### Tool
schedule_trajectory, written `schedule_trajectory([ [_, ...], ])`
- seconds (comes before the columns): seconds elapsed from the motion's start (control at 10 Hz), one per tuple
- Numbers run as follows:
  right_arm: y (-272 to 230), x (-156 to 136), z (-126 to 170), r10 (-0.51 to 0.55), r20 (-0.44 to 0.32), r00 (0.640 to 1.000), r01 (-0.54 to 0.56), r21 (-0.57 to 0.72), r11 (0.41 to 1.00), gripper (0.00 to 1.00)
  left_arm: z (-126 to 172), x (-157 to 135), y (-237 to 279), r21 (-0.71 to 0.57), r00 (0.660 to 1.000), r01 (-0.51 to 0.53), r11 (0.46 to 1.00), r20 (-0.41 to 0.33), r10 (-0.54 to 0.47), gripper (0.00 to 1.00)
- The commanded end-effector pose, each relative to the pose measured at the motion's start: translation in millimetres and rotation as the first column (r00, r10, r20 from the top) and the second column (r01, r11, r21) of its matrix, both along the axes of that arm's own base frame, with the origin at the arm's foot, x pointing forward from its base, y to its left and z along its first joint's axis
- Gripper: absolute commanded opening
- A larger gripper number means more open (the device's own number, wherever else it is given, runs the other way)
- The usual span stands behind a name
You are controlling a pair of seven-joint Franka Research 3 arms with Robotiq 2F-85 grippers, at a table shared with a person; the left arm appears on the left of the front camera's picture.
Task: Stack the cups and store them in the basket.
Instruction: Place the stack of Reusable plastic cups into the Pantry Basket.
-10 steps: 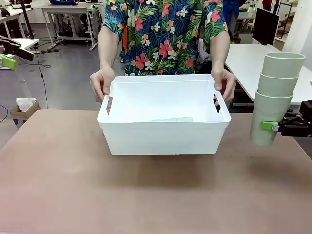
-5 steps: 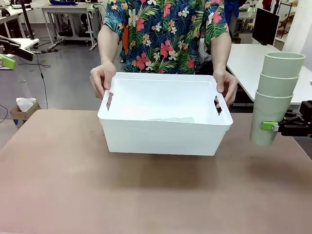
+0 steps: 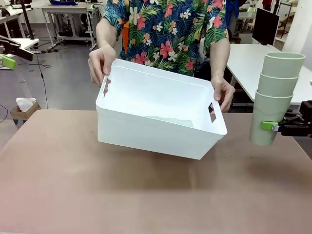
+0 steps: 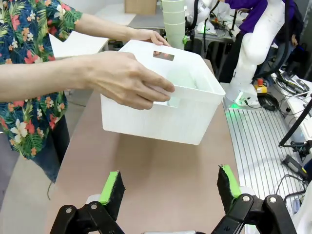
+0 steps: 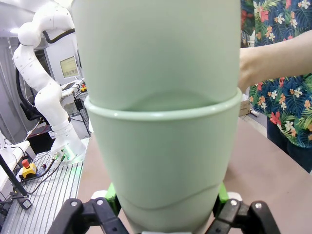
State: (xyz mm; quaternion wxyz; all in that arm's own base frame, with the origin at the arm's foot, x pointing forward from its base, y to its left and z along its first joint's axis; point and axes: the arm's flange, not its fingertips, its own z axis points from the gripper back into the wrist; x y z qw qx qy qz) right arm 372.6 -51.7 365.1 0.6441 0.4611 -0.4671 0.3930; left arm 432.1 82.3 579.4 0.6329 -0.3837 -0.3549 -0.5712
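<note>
The white basket (image 3: 156, 129) hangs above the middle of the table, held by a person's hands (image 3: 100, 66) at both end slots. It is tilted, its picture-right end lower. A faint pale-green shape lies on its floor. At the table's right edge, three pale green cups (image 3: 276, 92) are nested upright in a stack, with my right gripper (image 3: 265, 127) shut on the bottom one. In the right wrist view the cups (image 5: 161, 122) rise from between my right gripper (image 5: 165, 197). My left gripper (image 4: 170, 183) stands open over bare table, short of the basket (image 4: 161, 117), with the cups (image 4: 174, 22) beyond it.
The brown table (image 3: 73, 195) has free room in front of and under the lifted basket. The person in a flowered shirt (image 3: 165, 34) stands at the far side. The other white arm (image 4: 258, 44) rises at the table's side in the left wrist view.
The person has tipped the basket, its picture-left end rising. My right gripper and the cup stack have not moved.
</note>
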Motion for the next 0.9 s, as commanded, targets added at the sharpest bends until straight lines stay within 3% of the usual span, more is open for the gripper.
schedule_trajectory([
  [0.0, 1.1, 0.7, 5.2, 0.001, 0.012, 1.0, -0.001, 0.002, 1.0, 0.85, 4.6, -1.9, -0.6, -0.004, 1.0, -0.003, 1.0, -0.01, 0.003, 1.0],
  [0.4, 0.0, 0.0, 0.0, 0.0, 0.0, 1.0, 0.0, 0.0, 1.0, 0.85, 4.6, -1.9, -0.6, -0.004, 1.0, -0.003, 1.0, -0.01, 0.003, 1.0],
  [0.8, 20.2, 0.0, 59.2, -0.036, 0.071, 0.997, 0.041, -0.064, 0.997, 0.85, 4.6, -1.9, -0.6, -0.004, 1.0, -0.003, 1.0, -0.01, 0.003, 1.0],
])
